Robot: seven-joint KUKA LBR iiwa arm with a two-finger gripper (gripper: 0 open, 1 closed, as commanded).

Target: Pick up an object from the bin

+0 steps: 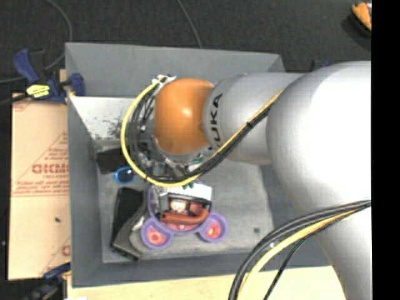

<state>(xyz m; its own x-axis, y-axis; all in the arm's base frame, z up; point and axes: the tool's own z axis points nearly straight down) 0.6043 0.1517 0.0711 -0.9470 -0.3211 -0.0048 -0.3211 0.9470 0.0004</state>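
Looking down into the grey metal bin (187,61): dull sheet walls, and a flat floor with a speckled scuff patch at the far left corner.

The arm (300,117) is a smooth silver tube coming in from the right. It ends in a glossy orange cover (181,114), rounded like a dome. A yellow cable (127,136) loops round the cover's left side.

The gripper (164,170) is dark metalwork tucked under that dome. From here I cannot tell whether it is spread or pressed together, or whether it is pinching anything.

Directly below it, at the near middle of the floor, lies a purple toy (181,224). It looks like plastic, with two round wheel-like discs with pink centres, a red curved piece between them and a white slab on top. Its top edge runs up under the gripper; contact is not clear.

Just left of the toy, a flat black case (125,220) with a matte surface and a long rectangular shape leans toward the left wall.

Beyond the case is a small shiny blue piece (123,175), and next to that a dark blocky thing (109,160).
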